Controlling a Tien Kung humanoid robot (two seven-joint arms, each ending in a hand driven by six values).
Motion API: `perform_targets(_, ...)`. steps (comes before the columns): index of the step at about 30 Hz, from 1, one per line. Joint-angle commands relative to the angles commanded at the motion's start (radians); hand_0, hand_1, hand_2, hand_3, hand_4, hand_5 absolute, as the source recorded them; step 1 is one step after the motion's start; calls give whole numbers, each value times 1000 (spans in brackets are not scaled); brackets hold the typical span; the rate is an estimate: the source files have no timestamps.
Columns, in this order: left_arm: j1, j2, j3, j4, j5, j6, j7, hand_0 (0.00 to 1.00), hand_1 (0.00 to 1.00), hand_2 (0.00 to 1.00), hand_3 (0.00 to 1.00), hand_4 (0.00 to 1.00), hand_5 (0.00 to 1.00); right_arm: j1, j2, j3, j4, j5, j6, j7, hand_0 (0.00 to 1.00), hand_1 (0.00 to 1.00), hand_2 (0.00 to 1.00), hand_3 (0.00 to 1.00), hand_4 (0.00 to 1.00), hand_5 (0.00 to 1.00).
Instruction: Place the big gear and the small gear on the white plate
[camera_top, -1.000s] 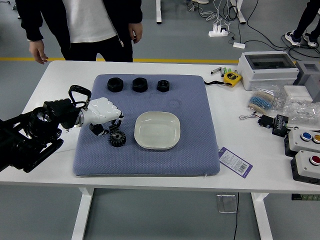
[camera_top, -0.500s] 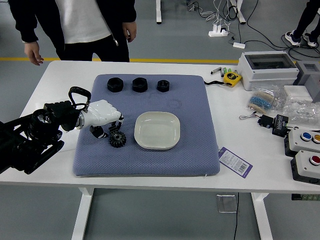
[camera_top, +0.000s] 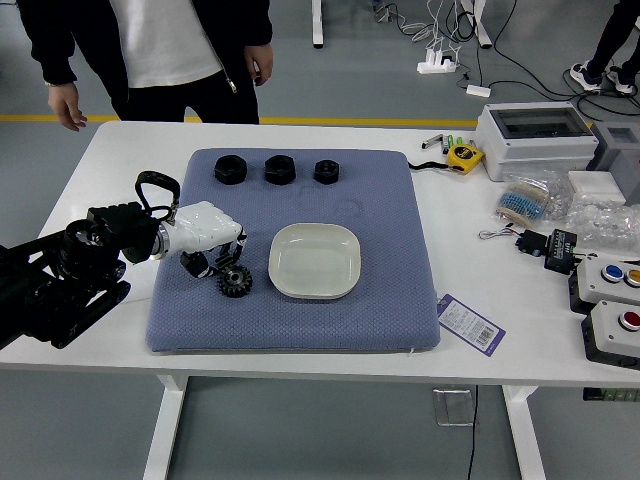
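Note:
The left hand (camera_top: 213, 262) reaches in over the blue mat, its white back up and its dark fingertips at the upper edge of a black toothed gear (camera_top: 235, 281). Those fingers are parted and bent downward, with no clear hold on the gear. To the right of the gear lies the white plate (camera_top: 315, 262), with nothing on it. I see a second, smaller toothed gear between the fingertips; the hand covers part of the mat. The right hand is out of view.
Three black nut-shaped pieces (camera_top: 280, 170) line the far part of the blue mat (camera_top: 300, 330). On the table's right are a yellow tape measure (camera_top: 464, 156), a tag (camera_top: 471, 324), a white box (camera_top: 534, 140) and button boxes (camera_top: 612, 332). A person stands beyond the table, hands lowered.
The left hand has shifted very slightly, its fingertips now a little closer to the gear. The person has moved a little to the left. Gear and plate have stayed put.

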Motion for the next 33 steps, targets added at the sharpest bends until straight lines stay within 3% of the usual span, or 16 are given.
perform_targets(2, -1, -1, -1, 0, -3, 0, 2, 390, 315, 379, 445, 603, 2, -1, 0, 1, 0, -1, 0, 0, 659, 649, 727, 593, 788, 726)
perform_targets(8, -4, -4, -6, 9, -11, 3, 4, 376, 307, 369, 436, 571, 2, 0, 0, -4, 0, 6, 1, 2, 659, 648, 727, 593, 788, 726)
perform_targets(25, -11, -6, -36, 25, -15, 13, 7, 367, 291, 360, 430, 557, 2, 5, -1, -6, 0, 12, 2, 2, 659, 649, 727, 593, 789, 728)
perform_targets(29, -12, -2, -71, 8, -4, 9, 12, 368, 290, 358, 430, 543, 2, 6, -1, -6, 0, 11, 2, 2, 659, 649, 727, 594, 790, 728)
perform_targets(33, -12, 4, -139, -44, 8, 5, 26, 368, 292, 359, 433, 528, 2, 8, -2, -6, 0, 10, 2, 2, 659, 649, 728, 594, 790, 728)
